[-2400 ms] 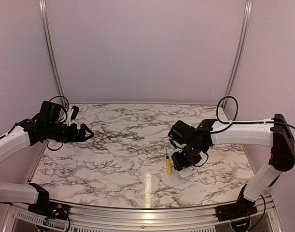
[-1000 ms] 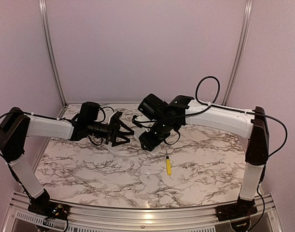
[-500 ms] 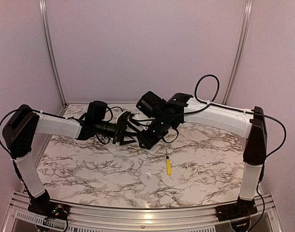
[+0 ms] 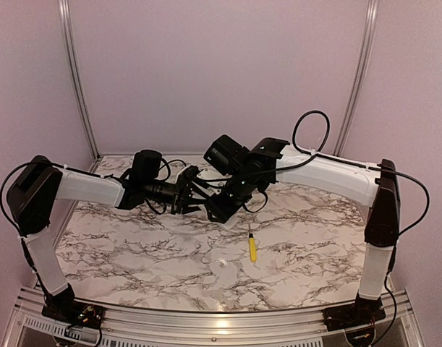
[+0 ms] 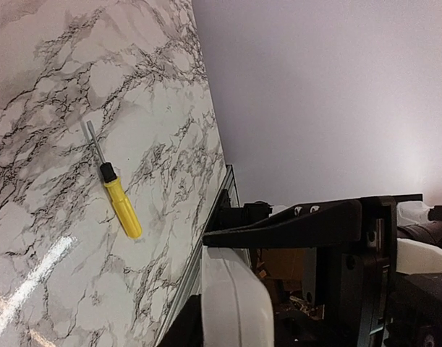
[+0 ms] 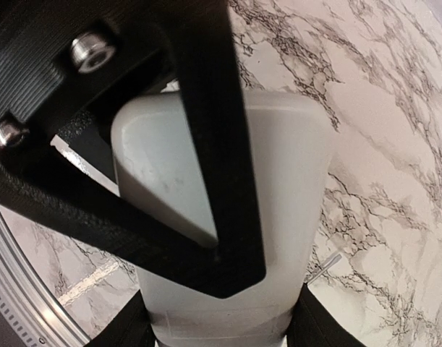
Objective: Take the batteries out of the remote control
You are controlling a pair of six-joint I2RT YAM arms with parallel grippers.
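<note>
- Above the middle of the white, grey-veined marble-patterned table (image 4: 134, 246), clear of its surface: the small flat white plastic remote control with rounded corners (image 6: 293, 217).
- Clamped at the end nearest the right wrist camera between the two black fingers of the right gripper (image 4: 215, 208), one on each long edge.
- Crossed on its broad face by a black triangular-framed finger (image 6: 213, 144) of the left gripper (image 4: 190, 194), set in from the opposite side.
- Cannot tell whether that left pincer presses on the remote or merely straddles it; its other finger is hidden behind the white body.
- From overhead, tip to tip in mid-air, with the remote itself lost among the dark gripper parts.
- Flat on the table, nearer the arm bases and to the right of both grippers: a yellow-handled screwdriver with a black collar and thin metal shaft (image 5: 121, 206), touching neither arm.
</note>
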